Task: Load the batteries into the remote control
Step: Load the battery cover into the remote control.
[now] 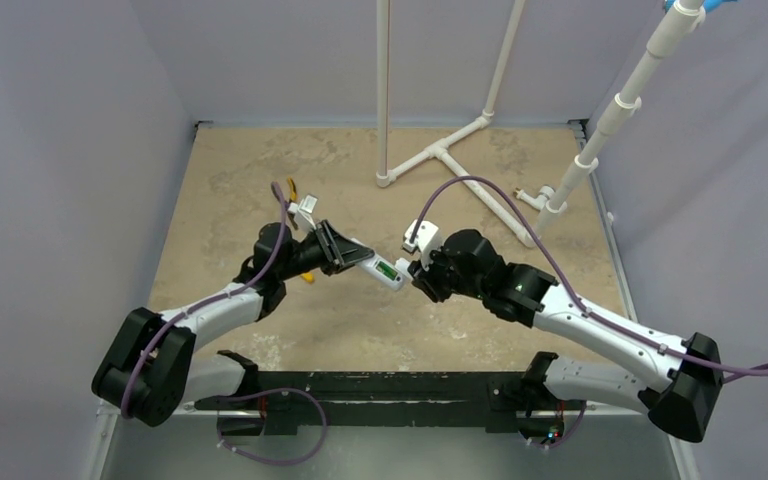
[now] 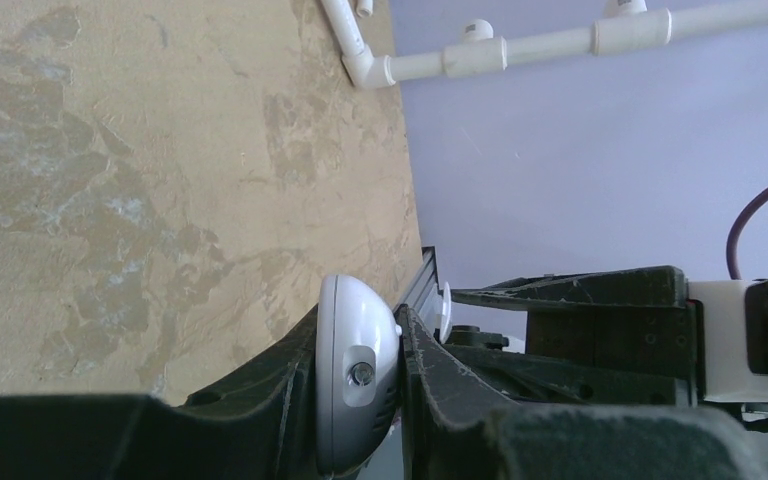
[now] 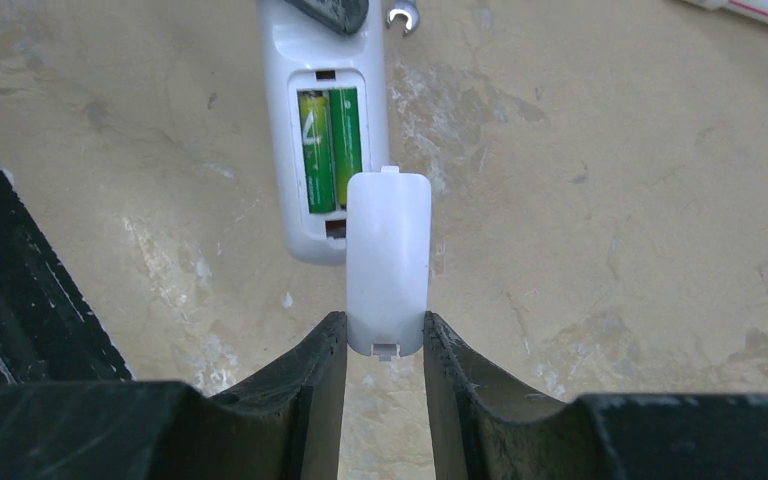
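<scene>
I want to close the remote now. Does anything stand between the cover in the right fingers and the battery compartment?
Nothing visible does. The cover, pinched by the right fingers, points at the remote control; both batteries already lie in its open compartment.

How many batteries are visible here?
2. One battery and a second battery lie side by side in the open compartment of the remote control. None shows elsewhere; more could be hidden.

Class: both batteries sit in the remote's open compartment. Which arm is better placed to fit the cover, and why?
Right. The right gripper holds the cover, close to the batteries in the remote control; the left gripper is occupied clamping that remote.
</scene>
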`<control>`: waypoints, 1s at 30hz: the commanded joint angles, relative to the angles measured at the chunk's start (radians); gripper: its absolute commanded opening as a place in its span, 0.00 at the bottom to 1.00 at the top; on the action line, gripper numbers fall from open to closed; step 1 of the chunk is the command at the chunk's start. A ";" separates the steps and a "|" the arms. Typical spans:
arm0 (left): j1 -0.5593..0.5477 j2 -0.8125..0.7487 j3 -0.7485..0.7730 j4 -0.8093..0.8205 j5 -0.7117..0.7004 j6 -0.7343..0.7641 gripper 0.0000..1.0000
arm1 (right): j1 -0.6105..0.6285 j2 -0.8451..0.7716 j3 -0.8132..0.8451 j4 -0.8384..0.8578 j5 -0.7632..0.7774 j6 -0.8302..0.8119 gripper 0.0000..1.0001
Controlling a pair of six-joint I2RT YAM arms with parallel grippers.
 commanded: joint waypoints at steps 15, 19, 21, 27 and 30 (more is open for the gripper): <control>-0.048 0.044 0.022 0.124 -0.033 -0.016 0.00 | 0.004 0.112 0.167 -0.037 -0.106 -0.047 0.29; -0.049 0.047 0.024 0.124 -0.030 -0.015 0.00 | 0.006 0.122 0.169 -0.045 -0.124 -0.045 0.29; -0.049 0.047 0.024 0.124 -0.028 -0.014 0.00 | 0.006 0.128 0.170 -0.046 -0.130 -0.044 0.29; -0.050 0.043 0.025 0.116 -0.030 -0.013 0.00 | 0.007 0.150 0.178 -0.055 -0.133 -0.043 0.29; -0.049 0.044 0.028 0.110 -0.030 -0.011 0.00 | 0.008 0.155 0.179 -0.053 -0.135 -0.043 0.29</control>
